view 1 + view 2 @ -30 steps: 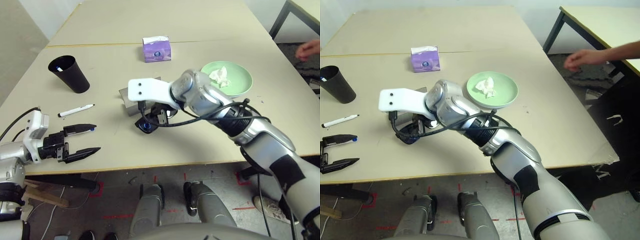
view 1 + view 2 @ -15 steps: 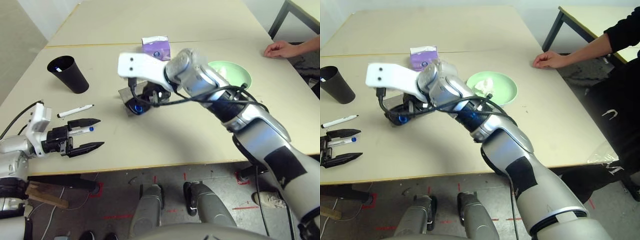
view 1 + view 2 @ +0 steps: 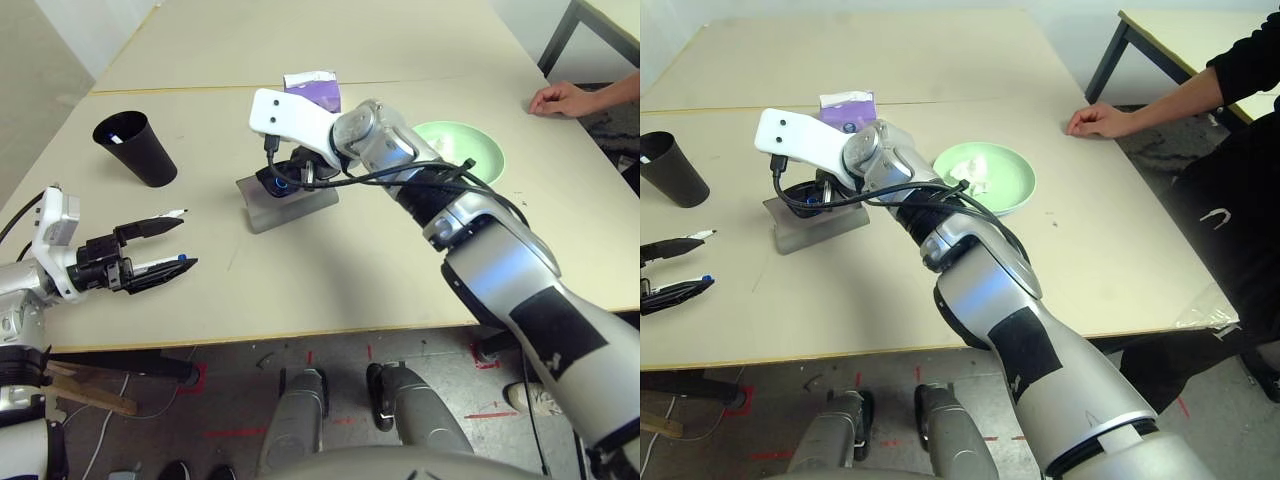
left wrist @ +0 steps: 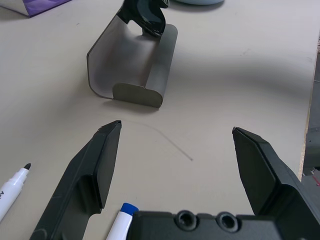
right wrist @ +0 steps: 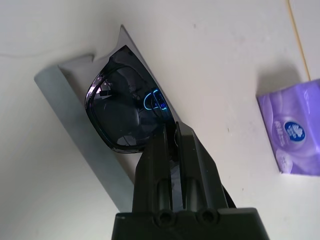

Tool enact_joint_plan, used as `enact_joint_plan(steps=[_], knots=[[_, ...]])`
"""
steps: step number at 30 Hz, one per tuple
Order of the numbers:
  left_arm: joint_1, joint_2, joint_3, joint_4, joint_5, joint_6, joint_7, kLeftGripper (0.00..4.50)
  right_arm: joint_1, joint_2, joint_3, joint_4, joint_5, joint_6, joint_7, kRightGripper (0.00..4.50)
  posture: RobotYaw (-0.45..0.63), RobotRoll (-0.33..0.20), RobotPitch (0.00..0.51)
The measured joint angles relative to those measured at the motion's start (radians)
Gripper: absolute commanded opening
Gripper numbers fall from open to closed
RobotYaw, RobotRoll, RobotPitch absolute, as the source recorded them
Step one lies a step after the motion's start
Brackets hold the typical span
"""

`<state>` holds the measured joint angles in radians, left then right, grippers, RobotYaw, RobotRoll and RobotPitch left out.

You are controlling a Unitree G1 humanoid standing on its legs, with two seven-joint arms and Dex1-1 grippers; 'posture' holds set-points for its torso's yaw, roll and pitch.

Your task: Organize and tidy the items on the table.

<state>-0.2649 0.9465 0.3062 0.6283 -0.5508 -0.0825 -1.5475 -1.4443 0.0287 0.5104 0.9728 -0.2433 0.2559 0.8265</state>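
Black sunglasses [image 5: 125,112] hang pinched in the right gripper [image 5: 172,142], its two fingers closed tight on the frame, directly above the open grey glasses case [image 3: 285,200] near the middle of the pale beige table [image 3: 330,270]. In the head views the right arm reaches across from about 4 o'clock, its white wrist block over the case's far edge. The case lies with its lid flap standing up at a slant from the tabletop, and whether the sunglasses touch it cannot be told.

The left gripper [image 4: 175,165] hovers with its fingers spread wide and nothing between them, at roughly 8 o'clock from the case and well apart from it. Just under it lies the blue-capped marker [image 4: 122,220]; the black-capped marker [image 4: 12,182] lies close beside that, also near the gripper.

A black cup [image 3: 135,147] stands upright at about 10 o'clock from the case, with something white and blue inside it. A purple tissue pack [image 3: 847,108] sits at about 12 o'clock, just behind the right wrist and near the thin seam that crosses the table. At about 2 o'clock rests the light-green plate [image 3: 1012,180], holding a crumpled white tissue [image 3: 978,176]; the arm covers the plate's near-left rim.

At the table's far right edge, a person's hand [image 3: 1095,120] rests on the surface, the arm in a dark sleeve [image 3: 1240,65].
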Motion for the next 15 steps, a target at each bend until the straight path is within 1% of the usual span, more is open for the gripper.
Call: enact_joint_plan(steps=[7,15], knots=[[0.006,0.001,0.016,0.000,0.004,0.009,0.003,4.50,-0.035,0.041,-0.036,0.041,0.000,-0.005,-0.010,0.02,0.08,0.000,0.189],[0.006,0.002,0.028,-0.001,0.014,0.013,0.021,4.50,-0.034,0.048,-0.057,0.058,-0.003,-0.006,-0.016,0.02,0.08,0.000,0.190]])
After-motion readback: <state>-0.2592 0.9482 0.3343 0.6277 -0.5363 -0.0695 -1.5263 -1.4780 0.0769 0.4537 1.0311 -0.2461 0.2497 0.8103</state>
